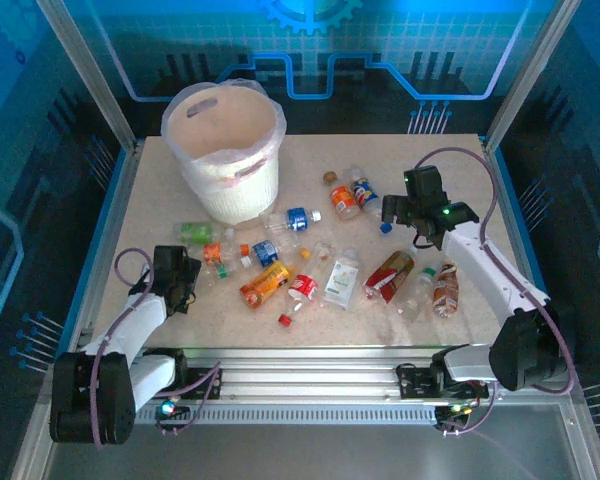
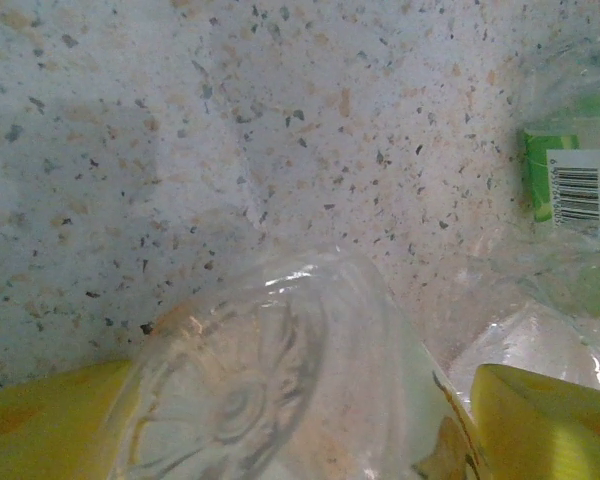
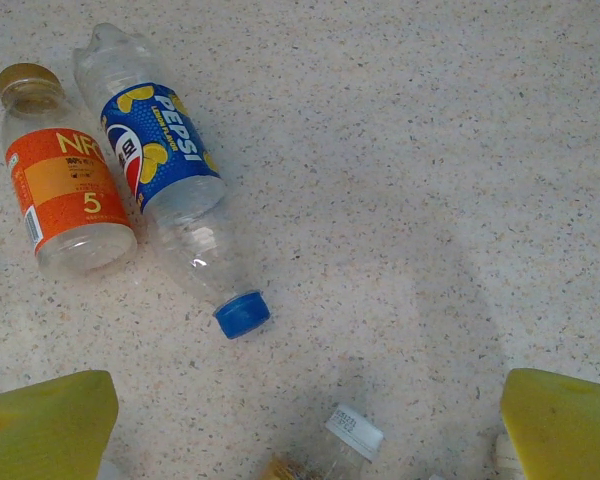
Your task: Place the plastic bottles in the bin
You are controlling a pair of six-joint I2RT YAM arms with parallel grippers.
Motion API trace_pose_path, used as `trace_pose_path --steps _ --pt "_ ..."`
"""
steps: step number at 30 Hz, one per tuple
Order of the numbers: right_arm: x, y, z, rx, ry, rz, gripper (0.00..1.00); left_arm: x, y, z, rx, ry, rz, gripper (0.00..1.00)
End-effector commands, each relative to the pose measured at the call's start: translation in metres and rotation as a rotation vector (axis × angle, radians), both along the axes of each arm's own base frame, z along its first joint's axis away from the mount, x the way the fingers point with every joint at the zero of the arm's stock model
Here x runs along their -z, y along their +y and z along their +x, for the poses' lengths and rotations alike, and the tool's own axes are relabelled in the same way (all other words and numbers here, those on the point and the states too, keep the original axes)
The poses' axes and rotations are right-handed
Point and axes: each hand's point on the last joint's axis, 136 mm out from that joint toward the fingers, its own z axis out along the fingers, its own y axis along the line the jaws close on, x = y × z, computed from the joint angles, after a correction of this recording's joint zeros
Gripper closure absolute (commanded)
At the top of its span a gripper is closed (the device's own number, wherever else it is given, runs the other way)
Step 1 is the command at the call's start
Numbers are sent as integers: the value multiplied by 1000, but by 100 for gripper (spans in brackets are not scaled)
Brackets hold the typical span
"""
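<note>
The left gripper [image 1: 188, 282] straddles a clear bottle [image 2: 270, 390] near the table's [image 1: 145, 225] left edge, whether pinching I cannot tell; it should clamp squarely before lifting to the bin [image 1: 235, 190].

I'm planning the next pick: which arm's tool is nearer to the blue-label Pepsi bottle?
Right. The right tool is just beside the Pepsi bottle, at its blue-cap end; the left tool is far across the table, near-left.

The table [image 1: 160, 190] is beige with dark speckles. Right of the white bin [image 1: 242, 195], the Pepsi bottle [image 3: 160, 150] has a blue label with yellow spots and blue cap; the neighbouring bottle [image 3: 65, 190] an orange label.
</note>
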Motion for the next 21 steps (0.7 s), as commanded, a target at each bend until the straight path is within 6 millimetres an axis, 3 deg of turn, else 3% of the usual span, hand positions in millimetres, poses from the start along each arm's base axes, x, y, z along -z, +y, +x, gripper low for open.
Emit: trace_pose_path --steps 1,9,21 --pt "-1 -1 -4 16 -7 -6 0 10 4 -12 -28 41 2 19" --pt "-2 0 -4 12 -15 0 0 3 11 -8 -64 1 19 32" --pt "-4 2 -2 2 -17 5 0 -32 29 -8 -123 -86 100 54"
